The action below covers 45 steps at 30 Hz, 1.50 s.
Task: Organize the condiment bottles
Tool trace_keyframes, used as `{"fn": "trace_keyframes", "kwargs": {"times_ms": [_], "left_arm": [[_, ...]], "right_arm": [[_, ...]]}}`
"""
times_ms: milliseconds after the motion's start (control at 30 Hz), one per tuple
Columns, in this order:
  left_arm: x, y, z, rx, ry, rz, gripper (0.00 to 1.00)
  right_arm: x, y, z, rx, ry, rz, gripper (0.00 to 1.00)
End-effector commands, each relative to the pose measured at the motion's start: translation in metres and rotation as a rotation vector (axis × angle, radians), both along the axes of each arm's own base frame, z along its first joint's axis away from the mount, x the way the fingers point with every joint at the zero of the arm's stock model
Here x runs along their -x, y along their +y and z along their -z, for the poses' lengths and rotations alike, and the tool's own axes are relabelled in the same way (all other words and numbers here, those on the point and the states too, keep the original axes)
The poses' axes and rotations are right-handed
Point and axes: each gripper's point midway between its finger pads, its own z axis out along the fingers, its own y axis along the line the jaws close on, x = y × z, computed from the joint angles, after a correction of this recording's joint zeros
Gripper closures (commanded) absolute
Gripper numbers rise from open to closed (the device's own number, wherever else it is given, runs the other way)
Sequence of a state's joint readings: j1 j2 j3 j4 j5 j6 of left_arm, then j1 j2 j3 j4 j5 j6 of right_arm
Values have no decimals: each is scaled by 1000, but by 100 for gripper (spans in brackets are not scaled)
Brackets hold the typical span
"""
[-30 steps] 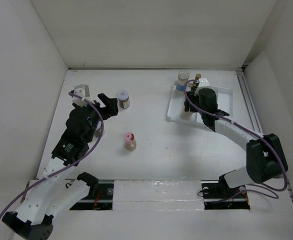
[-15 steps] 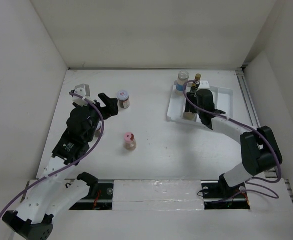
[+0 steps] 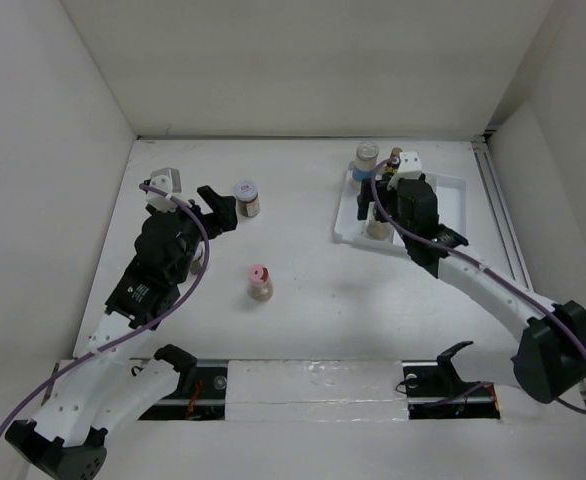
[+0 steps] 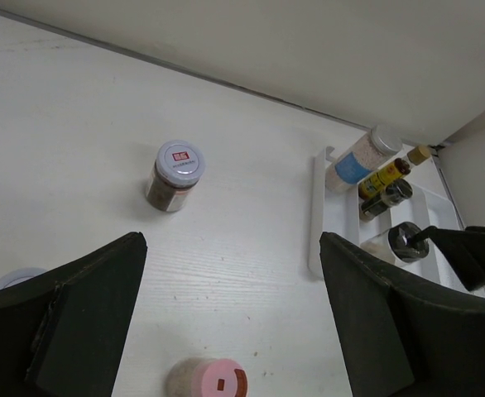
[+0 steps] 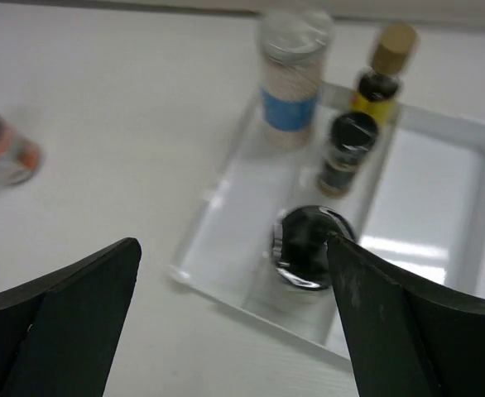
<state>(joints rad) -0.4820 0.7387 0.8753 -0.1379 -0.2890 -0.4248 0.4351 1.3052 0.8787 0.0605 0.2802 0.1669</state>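
Plainly left pincer (image 4: 232, 240) and right pincer (image 5: 230, 244) gape empty, black-lidded jar (image 5: 309, 246) by tray (image 5: 226, 298) edge.

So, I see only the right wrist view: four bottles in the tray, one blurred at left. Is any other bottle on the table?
Observer: Yes, a pink-capped jar stands upright on the table.
Operator: And where is the left gripper?
Observer: The left gripper is beside your blurred one, the red-white-topped jar, but apart from it.
Operator: Does it hold something?
Observer: No, its jaws stand apart, with nothing between them.
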Motion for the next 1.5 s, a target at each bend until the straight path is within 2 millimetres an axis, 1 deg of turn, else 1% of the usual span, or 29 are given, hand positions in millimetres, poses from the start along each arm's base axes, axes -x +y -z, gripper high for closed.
{"fn": "trace_keyframes", "kwargs": {"times_ms": [0, 33, 100, 133, 167, 200, 233, 267, 333, 367, 400, 433, 467, 567, 667, 700, 733, 833, 967, 1033, 1067, 1167, 1200, 1300, 1333, 1367, 1400, 1433, 1467], "left_arm": [[-1, 4, -14, 19, -49, -18, 18], [-2, 6, -14, 18, -49, -30, 18], [-2, 6, -14, 18, -49, -30, 18], [-1, 6, -12, 14, -41, -30, 17], [-1, 6, -12, 14, -41, -30, 15], [0, 9, -14, 17, -50, -40, 15], [0, 9, -15, 17, -50, -40, 15], [0, 9, -17, 21, -58, -41, 15], [0, 9, -17, 21, -58, -41, 14], [0, 9, -17, 21, -58, -41, 14], [0, 9, -17, 21, -58, -41, 14], [0, 9, -17, 21, -58, -41, 14], [0, 9, -17, 21, -58, -41, 14], [0, 7, -17, 22, -58, -31, 14], [2, 8, -20, 27, -67, -31, 14], [2, 8, -20, 27, -67, -31, 14], [2, 8, -20, 27, -67, -31, 14], [2, 8, -20, 27, -67, -31, 14], [2, 8, -20, 27, -67, -31, 14], [4, 9, -22, 31, -75, -31, 14], [4, 9, -22, 31, -75, -31, 14], [4, 9, -22, 31, -75, -31, 14], [4, 7, -22, 32, -75, -19, 14], [4, 7, -22, 33, -75, -19, 14], [4, 7, -22, 33, -75, -19, 14], [4, 7, -22, 33, -75, -19, 14], [5, 6, -22, 33, -74, -10, 14], [5, 6, -22, 33, -74, -10, 14], [5, 6, -22, 33, -74, -10, 14]], "right_arm": [[19, 56, -53, -49, -132, -223, 0], [26, 74, -52, -39, -137, -312, 0], [54, 130, -41, -58, -99, -558, 0], [60, 150, -25, -50, -57, -632, 0], [69, 166, -18, -40, -43, -702, 0], [91, 190, -8, -41, -15, -809, 0], [99, 205, -10, -42, -19, -862, 0], [106, 219, 4, -22, 9, -915, 0], [133, 248, 11, -6, 16, -1030, 0], [139, 260, 5, -6, 1, -1068, 0], [144, 269, 13, 12, 6, -1103, 0], [157, 280, 13, 8, 9, -1147, 0], [160, 287, 8, 0, 0, -1166, 0], [164, 303, 19, 10, 12, -1201, 0], [157, 313, 34, 14, 48, -1197, 0], [154, 317, 34, 9, 49, -1186, 2], [152, 320, 47, 20, 76, -1185, 3], [146, 327, 63, 18, 112, -1164, 8], [141, 325, 69, 27, 122, -1132, 16], [137, 324, 70, 37, 117, -1108, 25], [136, 320, 70, 44, 116, -1094, 39], [129, 313, 44, 34, 42, -1043, 57], [128, 310, 18, 11, -18, -1027, 59], [100, 284, -31, -30, -131, -878, 62], [94, 266, -64, -68, -194, -825, 62], [69, 238, -81, -79, -231, -717, 62], [58, 218, -92, -93, -255, -656, 62], [52, 193, -124, -142, -322, -580, 62], [41, 170, -136, -156, -349, -506, 62]]}}
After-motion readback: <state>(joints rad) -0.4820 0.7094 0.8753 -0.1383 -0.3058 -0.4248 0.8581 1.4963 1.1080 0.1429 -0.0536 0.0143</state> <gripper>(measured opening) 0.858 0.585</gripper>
